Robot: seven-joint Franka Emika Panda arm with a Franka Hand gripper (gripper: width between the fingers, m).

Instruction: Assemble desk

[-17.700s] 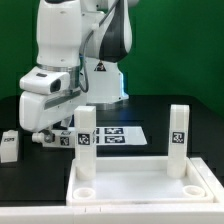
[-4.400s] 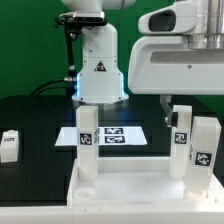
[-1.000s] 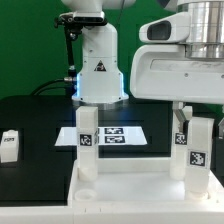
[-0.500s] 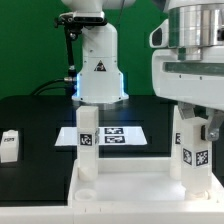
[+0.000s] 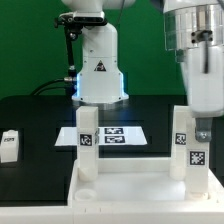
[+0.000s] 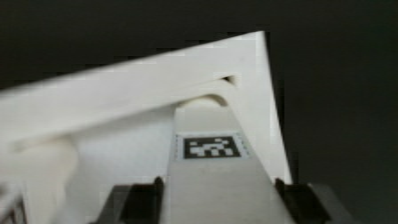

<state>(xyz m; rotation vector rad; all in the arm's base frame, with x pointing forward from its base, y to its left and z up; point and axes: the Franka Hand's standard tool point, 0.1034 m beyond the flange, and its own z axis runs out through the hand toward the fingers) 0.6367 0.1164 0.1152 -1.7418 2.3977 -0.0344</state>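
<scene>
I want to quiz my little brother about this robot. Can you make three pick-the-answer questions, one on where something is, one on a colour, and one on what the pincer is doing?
1. Where does the loose leg lie?
A on top of the robot
B on the table, toward the exterior view's left
C on the marker board

2. What colour is the table?
A red
B black
C yellow

3. What is the pincer doing?
A open and empty
B out of sight
C shut on an upright leg

Answers:
1 B: it lies flat, apart from the desk top.
2 B: its bare surface is black.
3 C: the wrist view shows the tagged leg between its fingers.
</scene>
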